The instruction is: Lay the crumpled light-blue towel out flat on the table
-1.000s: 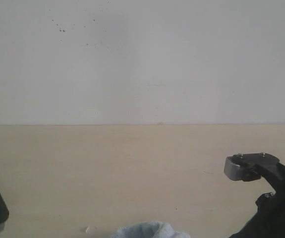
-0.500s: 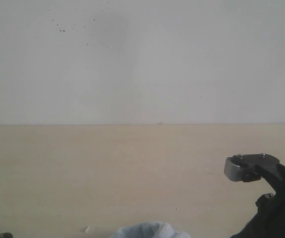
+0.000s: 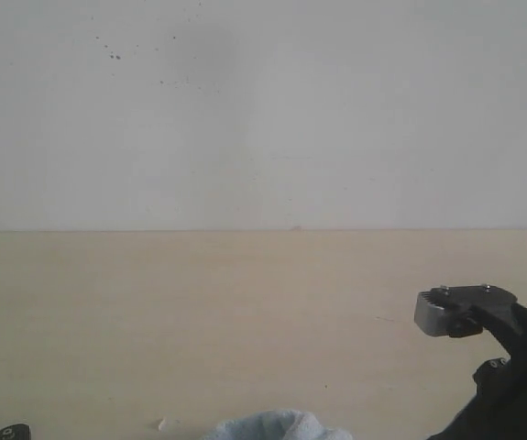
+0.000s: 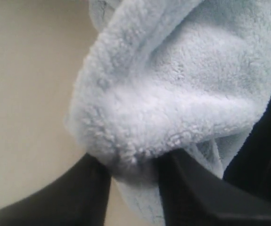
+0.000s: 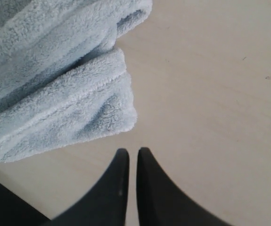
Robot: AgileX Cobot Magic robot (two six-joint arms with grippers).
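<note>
The light-blue fluffy towel [image 4: 173, 84] lies crumpled on the beige table [image 4: 22, 94]. My left gripper [image 4: 135, 162] is closing on a thick fold of it, which bulges out between the two dark fingers. In the right wrist view a folded hemmed edge of the towel [image 5: 55, 84] rests on the table [image 5: 210, 94]. My right gripper [image 5: 129, 151] hangs just beside that edge, shut with nothing in it, over bare table. The exterior view shows only the towel's top [image 3: 277, 426] at the bottom edge, with the right arm [image 3: 506, 367] to its right.
A white speckled wall [image 3: 263, 110] rises behind the table's far edge. A small pale speck [image 3: 161, 424] lies on the table left of the towel. The table [image 3: 245, 302] stretches wide beyond the towel.
In the exterior view my left arm has dropped from the lower left corner almost out of sight. The right arm and the towel's visible top have not moved.
</note>
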